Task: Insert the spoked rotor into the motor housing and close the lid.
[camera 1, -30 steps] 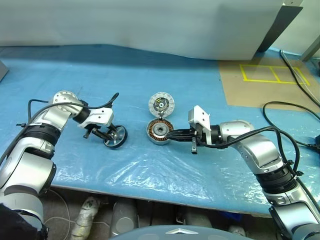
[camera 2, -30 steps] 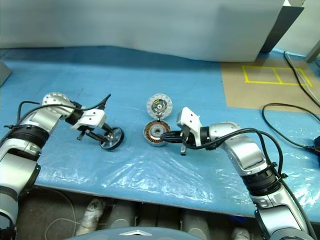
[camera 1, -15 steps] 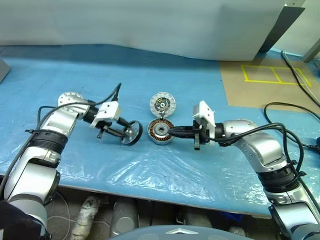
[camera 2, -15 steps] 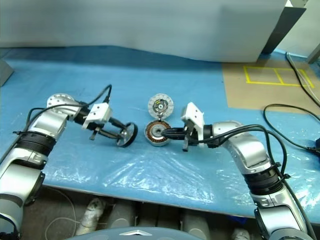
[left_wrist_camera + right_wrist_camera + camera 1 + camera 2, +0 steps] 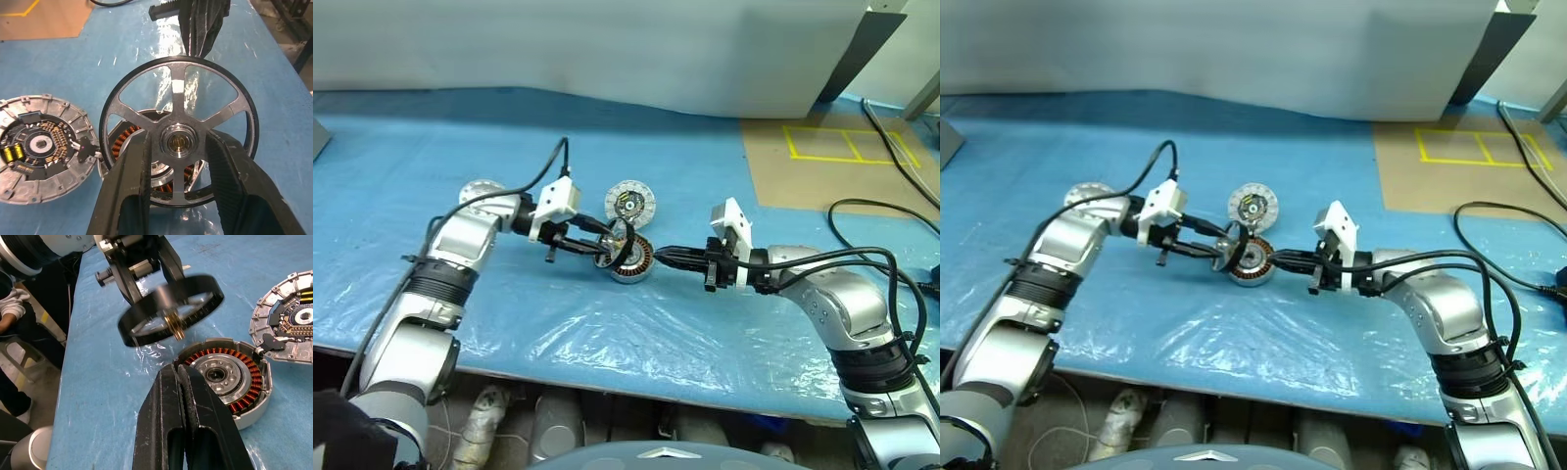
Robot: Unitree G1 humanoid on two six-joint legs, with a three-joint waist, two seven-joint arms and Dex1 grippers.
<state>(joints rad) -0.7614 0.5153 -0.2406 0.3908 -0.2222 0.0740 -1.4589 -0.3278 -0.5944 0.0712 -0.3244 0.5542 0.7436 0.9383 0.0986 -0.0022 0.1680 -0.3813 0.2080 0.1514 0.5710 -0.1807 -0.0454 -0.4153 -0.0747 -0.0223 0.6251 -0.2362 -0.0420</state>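
**Rotor held over the housing, on the blue table**

You work on a table covered with a blue sheet [image 5: 431, 147], with crinkled clear plastic film [image 5: 636, 333] on its near part. At the far right of the table you see a brown cardboard panel [image 5: 822, 171] with yellow tape lines, and black cables [image 5: 891, 211] beside it. A white wall stands behind the table.

Your left gripper [image 5: 178, 161] grasps the spoked rotor [image 5: 178, 142] by its hub, one finger on each side. The rotor hangs tilted, just above the motor housing [image 5: 230, 382] and partly over its left rim; I cannot tell if they touch. The housing lies just beyond the left fingertips, with its copper windings facing up.

Your right gripper [image 5: 181, 382] is clenched and empty, its tips just beside the rim of the housing.

The lid [image 5: 41, 149] lies beside the housing, inner face up.
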